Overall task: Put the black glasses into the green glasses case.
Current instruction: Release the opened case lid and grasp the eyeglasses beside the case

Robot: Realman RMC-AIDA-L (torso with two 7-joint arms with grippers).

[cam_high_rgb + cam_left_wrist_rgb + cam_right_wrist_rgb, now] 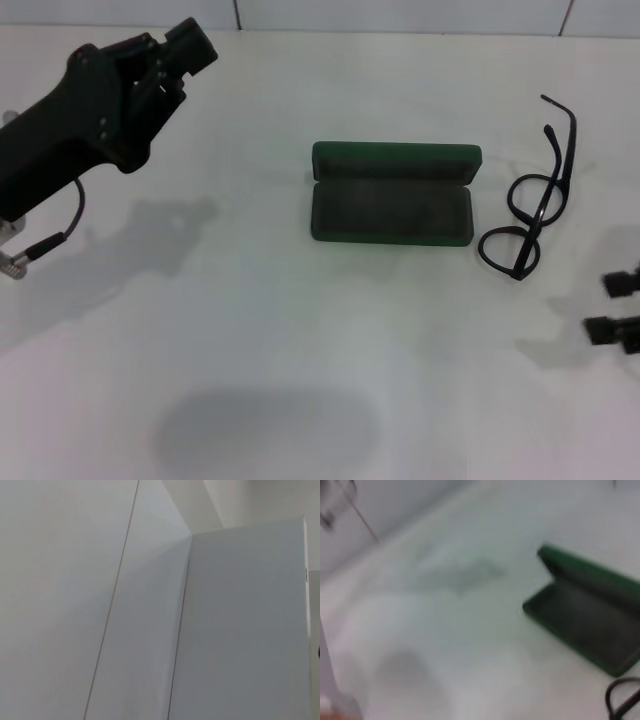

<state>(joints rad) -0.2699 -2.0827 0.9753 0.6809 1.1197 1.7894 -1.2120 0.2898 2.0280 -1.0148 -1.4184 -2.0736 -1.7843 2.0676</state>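
The green glasses case [392,208] lies open in the middle of the white table, its lid standing up along the far side and its grey-green lining bare. Just to its right lie the black glasses [530,226], temple arms unfolded and pointing away from me. My right gripper [615,305] is open at the right edge of the head view, a little nearer than the glasses and apart from them. The right wrist view shows the case [585,625] and part of the glasses [620,700]. My left gripper [185,50] hangs raised at the far left, well away from both.
The white table [300,380] reaches a white tiled wall [400,15] at the back. A thin cable [45,245] hangs under the left arm. The left wrist view shows only white wall panels [150,605].
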